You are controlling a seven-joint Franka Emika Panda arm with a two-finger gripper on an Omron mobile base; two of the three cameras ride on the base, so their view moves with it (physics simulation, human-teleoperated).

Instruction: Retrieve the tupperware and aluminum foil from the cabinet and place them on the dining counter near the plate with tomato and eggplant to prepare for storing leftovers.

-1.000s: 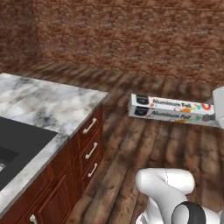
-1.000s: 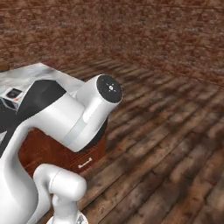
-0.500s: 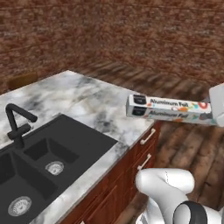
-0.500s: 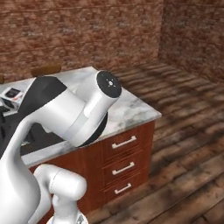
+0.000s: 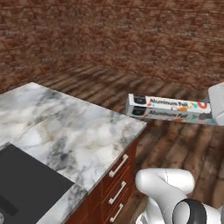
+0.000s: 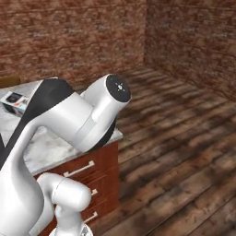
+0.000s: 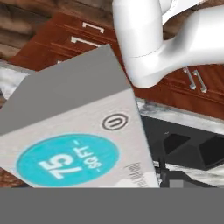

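The aluminum foil point(image 5: 168, 107), a long white and pale-blue carton with a dark end, hangs level in the air above the wooden floor, just past the corner of the dining counter point(image 5: 74, 127). My gripper point(image 5: 213, 109) holds its right end, shut on it. The carton's dark end point(image 6: 14, 100) shows past my arm in the right base view. Seen from the hand, the carton's grey side with a teal "75 sq ft" badge point(image 7: 70, 144) hides the fingertips. The tupperware, the plate and the cabinet are out of view.
The counter's black sink point(image 5: 22, 183) lies at the lower left, with silver-handled drawers point(image 5: 117, 188) in the reddish-brown base below the marble top. Wooden floor point(image 6: 184, 152) stretches to brick walls point(image 5: 131, 35) ahead and to the right.
The whole scene has shifted as the base moved: the sink and faucet slid out to the lower left and more floor shows. The foil carton stays in my grip at the same place.
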